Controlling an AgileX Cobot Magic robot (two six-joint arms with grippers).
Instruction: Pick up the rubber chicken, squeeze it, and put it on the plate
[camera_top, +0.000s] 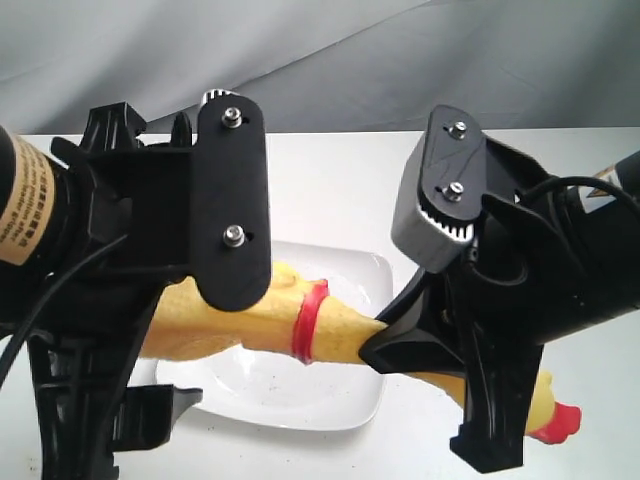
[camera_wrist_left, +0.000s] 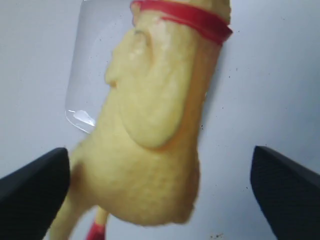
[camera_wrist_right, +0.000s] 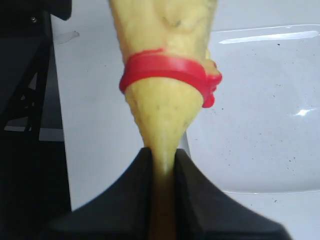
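Rubber chicken (camera_top: 340, 328), neck pinched thin in clenched right gripper (camera_wrist_right: 162, 161); left gripper (camera_wrist_left: 160, 187) released, splayed. Could slip free, missing plate (camera_top: 300, 392) toward 4 o'clock.

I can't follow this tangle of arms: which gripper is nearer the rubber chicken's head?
Right. The right gripper pinches the neck of the rubber chicken just short of its head; the left gripper, open, straddles the body beyond the red neck ring.
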